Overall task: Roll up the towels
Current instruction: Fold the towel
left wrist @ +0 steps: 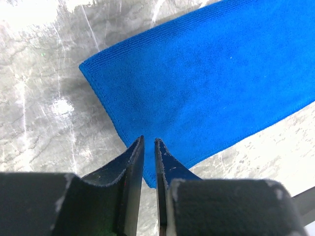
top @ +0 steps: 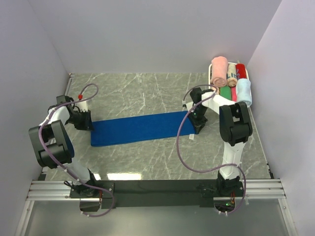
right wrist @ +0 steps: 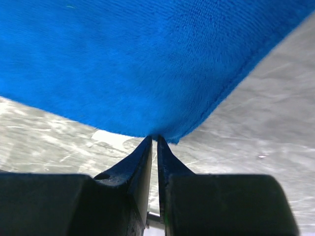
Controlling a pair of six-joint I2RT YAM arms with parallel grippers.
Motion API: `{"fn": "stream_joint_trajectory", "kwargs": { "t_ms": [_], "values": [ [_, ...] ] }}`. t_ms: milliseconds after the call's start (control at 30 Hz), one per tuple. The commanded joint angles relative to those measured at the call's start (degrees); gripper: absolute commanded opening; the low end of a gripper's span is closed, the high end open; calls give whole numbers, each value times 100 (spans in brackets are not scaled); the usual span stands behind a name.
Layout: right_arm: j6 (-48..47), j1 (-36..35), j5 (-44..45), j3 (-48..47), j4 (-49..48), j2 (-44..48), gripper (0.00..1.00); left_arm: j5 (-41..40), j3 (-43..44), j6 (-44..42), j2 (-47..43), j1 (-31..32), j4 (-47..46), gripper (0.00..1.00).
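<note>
the royal blue towel (top: 138, 129) is lying spread flat and long on the counter (top: 147, 93), running between the two arms. the pale blue towel (top: 244, 91) is sitting already rolled at the far right, beside a red roll (top: 219, 70).

the left pincer (left wrist: 149, 142) is clenching down to a sliver over the towel's left end and is hovering above the cloth there. the right pincer (right wrist: 152, 138) is pinching the opposite end, with the hem drawing to a point right at its tips.

the terry is looking light, limp and grippy. it is likely going to sag and fold wherever it is not being supported, and drag against the counter instead of sliding. a single-corner hold is probably going to skew the roll. taking the short edge near both corners, or tucking it over evenly, should be keeping the roll straight. the hem is offering the firmest bite, since the plush middle is giving way under the fingers.
</note>
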State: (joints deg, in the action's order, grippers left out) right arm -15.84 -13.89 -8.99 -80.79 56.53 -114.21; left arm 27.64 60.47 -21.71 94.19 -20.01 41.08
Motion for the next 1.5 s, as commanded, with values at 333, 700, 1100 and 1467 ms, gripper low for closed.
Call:
{"fn": "stream_joint_trajectory", "kwargs": {
  "t_ms": [333, 700, 1100, 1467],
  "values": [
    [203, 62, 135, -182, -63, 390, 28, 207, 264, -26, -165, -12, 146, 21],
    [871, 343, 56, -428, -195, 409, 42, 198, 633, 9, -59, -3, 313, 28],
    [1162, 396, 284, -446, -283, -171, 50, 215, 712, 62, 11, -3, 374, 31],
    [1241, 378, 29, -560, -283, -707, 31, 119, 668, 106, -6, -12, 392, 32]
  ]
}}
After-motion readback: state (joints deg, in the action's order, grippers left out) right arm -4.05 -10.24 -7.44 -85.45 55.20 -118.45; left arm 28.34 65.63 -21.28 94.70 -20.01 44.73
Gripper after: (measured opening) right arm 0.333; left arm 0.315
